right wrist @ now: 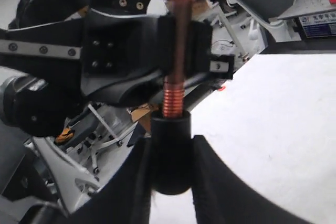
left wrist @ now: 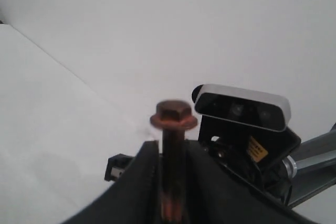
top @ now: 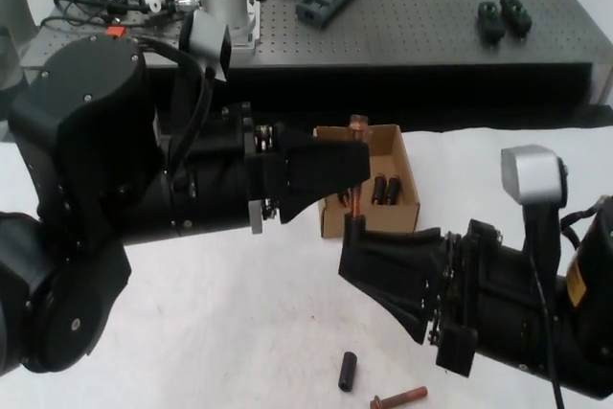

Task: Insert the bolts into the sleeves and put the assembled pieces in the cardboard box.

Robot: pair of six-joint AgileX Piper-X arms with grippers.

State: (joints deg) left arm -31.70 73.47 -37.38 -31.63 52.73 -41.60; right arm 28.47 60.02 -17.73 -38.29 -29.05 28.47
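- The left gripper [top: 356, 162] is pinching a copper bolt [left wrist: 173, 116] by its shank. The hex head is standing above the fingers and the threaded end is hanging below them.
- Directly under the left gripper, the right gripper [right wrist: 170, 167] is clamping a black sleeve [right wrist: 170, 135] upright between its two fingers, bore facing up.
- In the right wrist view the bolt's threaded tip is sitting at the sleeve's mouth. Most of the thread is showing above the rim, so I am judging insertion as begun but not seated.
- The cardboard box [top: 395, 219] is lying just behind both grippers and holding three dark assembled pieces [top: 385, 189].
- A loose sleeve [top: 347, 371] and a loose bolt [top: 400, 397] are lying on the bench in front of the right gripper, well apart from the box.
- Step in hand: mating the bolt with the sleeve, probably the fourth pair.
- Next move, as I judge it:
  - Keep bolt and bore on one axis while closing the gap until the head is meeting the sleeve.
  - One gripper then has to let go, and the other carries the piece back over the box.
- Risk: a tilted shank jamming at the rim.
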